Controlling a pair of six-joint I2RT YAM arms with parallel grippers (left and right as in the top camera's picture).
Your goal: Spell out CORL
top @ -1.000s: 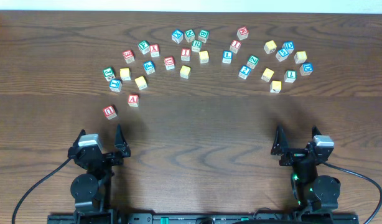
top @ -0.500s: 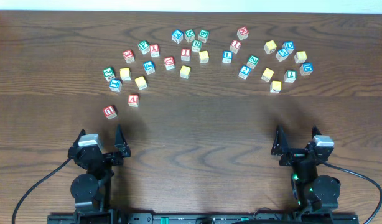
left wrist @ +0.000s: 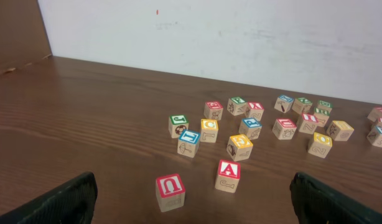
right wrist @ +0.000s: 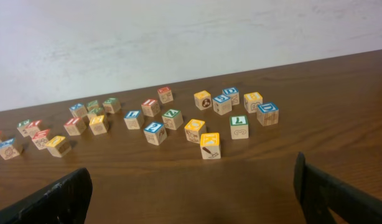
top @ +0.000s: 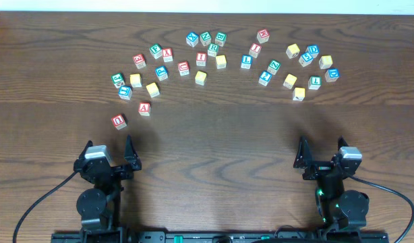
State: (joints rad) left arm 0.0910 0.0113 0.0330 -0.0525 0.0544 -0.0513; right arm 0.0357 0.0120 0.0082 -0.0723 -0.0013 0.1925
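Many small wooden letter cubes lie in an arc across the far half of the table. A white cube with a green R [top: 213, 49] sits in the middle group. A blue L cube lies at centre right [top: 246, 61] and a green L cube at far right [top: 315, 82]. Several yellow-topped cubes are scattered, such as one on the left [top: 135, 80] and one on the right [top: 290, 81]; their letters are too small to read. My left gripper [top: 109, 148] [left wrist: 191, 208] and right gripper [top: 321, 150] [right wrist: 191, 199] are both open and empty near the front edge, well short of the cubes.
A red U cube [top: 119, 121] [left wrist: 170, 191] and a red A cube [top: 145, 108] [left wrist: 228, 175] lie nearest the left gripper. A yellow-topped cube [right wrist: 210, 145] is nearest the right gripper. Bare wood table [top: 214, 142] separates grippers and cubes. A white wall [left wrist: 241, 37] stands behind.
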